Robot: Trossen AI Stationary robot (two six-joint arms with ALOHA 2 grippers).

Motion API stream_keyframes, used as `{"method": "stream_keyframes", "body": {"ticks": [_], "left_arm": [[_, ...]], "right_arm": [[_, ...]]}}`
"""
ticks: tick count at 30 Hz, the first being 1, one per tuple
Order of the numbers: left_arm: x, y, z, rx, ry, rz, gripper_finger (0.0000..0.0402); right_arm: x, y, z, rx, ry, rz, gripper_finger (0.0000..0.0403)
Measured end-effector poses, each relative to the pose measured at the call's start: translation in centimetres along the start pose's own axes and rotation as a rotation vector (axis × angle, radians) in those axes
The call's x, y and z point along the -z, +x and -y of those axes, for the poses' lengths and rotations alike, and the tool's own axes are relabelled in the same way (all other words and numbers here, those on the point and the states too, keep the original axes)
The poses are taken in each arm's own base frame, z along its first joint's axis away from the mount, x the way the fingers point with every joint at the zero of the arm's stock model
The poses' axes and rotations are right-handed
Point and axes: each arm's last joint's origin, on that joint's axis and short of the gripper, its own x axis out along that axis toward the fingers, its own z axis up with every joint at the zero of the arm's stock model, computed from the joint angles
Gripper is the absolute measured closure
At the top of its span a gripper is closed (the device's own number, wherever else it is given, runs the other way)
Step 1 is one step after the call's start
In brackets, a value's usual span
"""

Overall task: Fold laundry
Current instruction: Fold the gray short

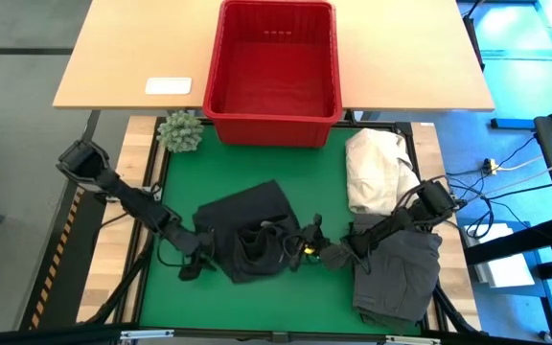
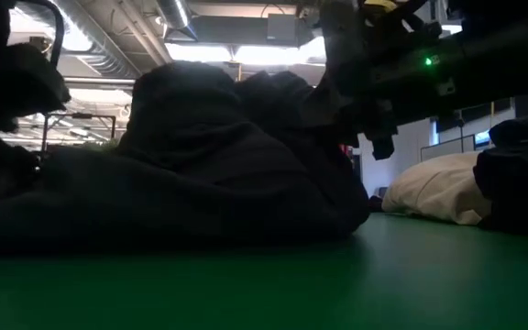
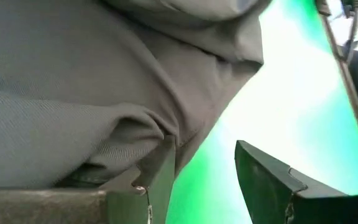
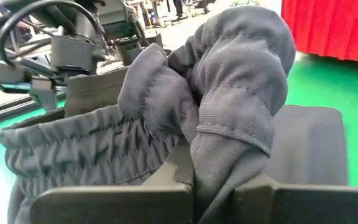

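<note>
A dark grey garment (image 1: 247, 230) lies crumpled in the middle of the green mat (image 1: 257, 163), with its gathered waistband (image 4: 73, 149) showing in the right wrist view. My right gripper (image 1: 308, 251) is at the garment's right side, shut on a bunch of its cloth. My left gripper (image 1: 193, 265) is at the garment's near left corner. It is open, with bare green mat showing between its fingers (image 3: 204, 155). In the low view the garment (image 2: 200, 165) stands as a dark heap, and the right arm (image 2: 383, 82) comes in above it. My left gripper has nothing between its fingers; one finger (image 3: 157, 177) lies with its outer side against the garment's folded edge (image 3: 135, 127), slanting down from the table's left. My right gripper pinches a bunched, ribbed fold (image 4: 219, 155) between its two fingers, in several layers. It comes in nearly level from the table's right. The bunch stands up above the fingers, and the rest of the garment lies slack on the mat.
A red basket (image 1: 271, 67) stands at the mat's far edge, with a small green plant (image 1: 180, 132) to its left. A cream-white cloth heap (image 1: 377, 168) lies at the far right. Another dark grey garment (image 1: 401, 278) lies at the near right, under the right arm.
</note>
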Motion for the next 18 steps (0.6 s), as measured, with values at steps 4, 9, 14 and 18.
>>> {"method": "stream_keyframes", "body": {"ticks": [4, 9, 14, 18], "left_arm": [[-0.4, -0.8, 0.4, 0.035, -0.020, 0.030, 0.0240], [-1.3, -2.0, 1.0, 0.077, -0.023, 0.117, 0.0240], [-2.3, -3.4, 1.3, 0.050, 0.020, 0.255, 0.0240], [-3.2, -4.2, 1.3, -0.081, 0.092, 0.425, 0.0240]], "right_arm": [[0.0, 0.0, 0.0, 0.000, -0.005, -0.005, 0.0392], [0.1, 0.0, 0.1, -0.003, -0.027, -0.011, 0.0392], [0.1, 0.0, 0.1, -0.006, -0.045, -0.013, 0.0392], [0.1, 0.0, 0.0, -0.011, -0.048, -0.015, 0.0392]]}}
